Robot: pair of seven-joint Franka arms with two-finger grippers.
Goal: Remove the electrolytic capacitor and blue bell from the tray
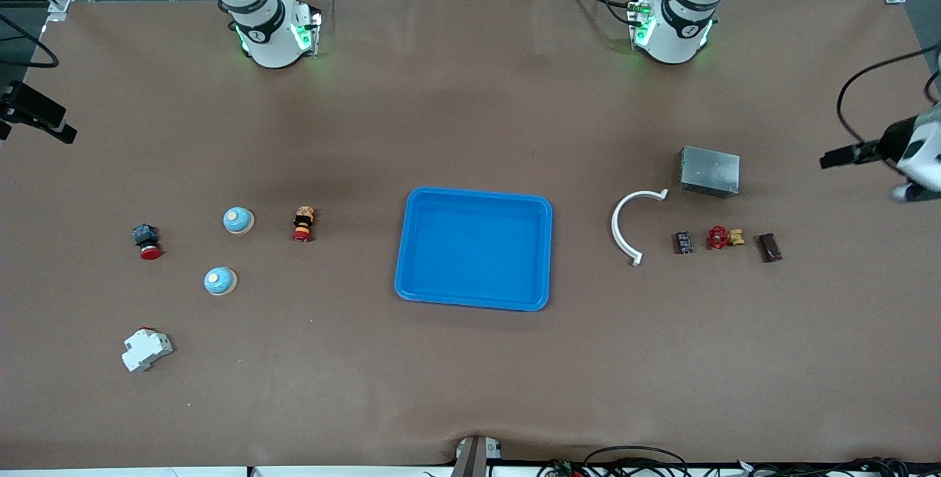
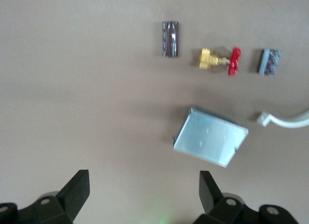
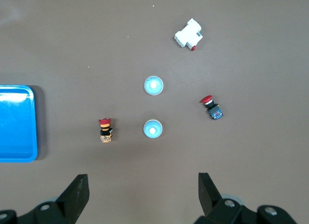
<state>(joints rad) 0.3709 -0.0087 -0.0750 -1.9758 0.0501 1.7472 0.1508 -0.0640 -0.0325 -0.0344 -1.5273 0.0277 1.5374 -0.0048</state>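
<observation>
Blue bells (image 1: pixel 239 220) two; capacitors (image 1: pixel 684 242) two; tray (image 1: pixel 412 242) one.

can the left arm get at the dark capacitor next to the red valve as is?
Probably yes. The capacitor lies bare on the table at the left arm's end, apart from the red valve and white curved clip. The left gripper is open above, nothing between.

Metal box (image 1: pixel 709 170), white clip (image 1: pixel 629 223), valve (image 1: pixel 723 237).
</observation>
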